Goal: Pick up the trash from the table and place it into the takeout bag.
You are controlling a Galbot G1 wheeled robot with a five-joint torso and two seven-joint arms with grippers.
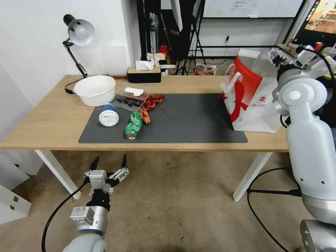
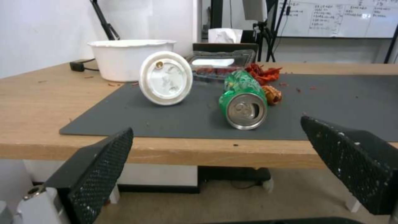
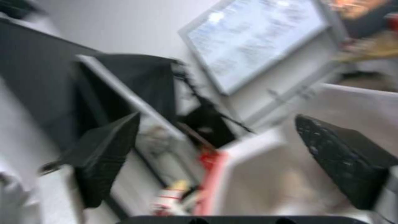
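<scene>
Left fingers point(image 2: 99, 168) spread, empty, below tabletop point(image 1: 52, 119) edge facing can point(image 2: 243, 101); right fingers point(image 3: 344, 161) spread over bag point(image 1: 250, 101). Grip can across body.

You face a white wall point(image 1: 31, 45) on the left, with a silver desk lamp point(image 1: 79, 32) in front of it. Behind, a whiteboard point(image 1: 252, 7) hangs above black tripods point(image 1: 190, 42). The floor point(image 1: 175, 206) is scuffed beige.
</scene>
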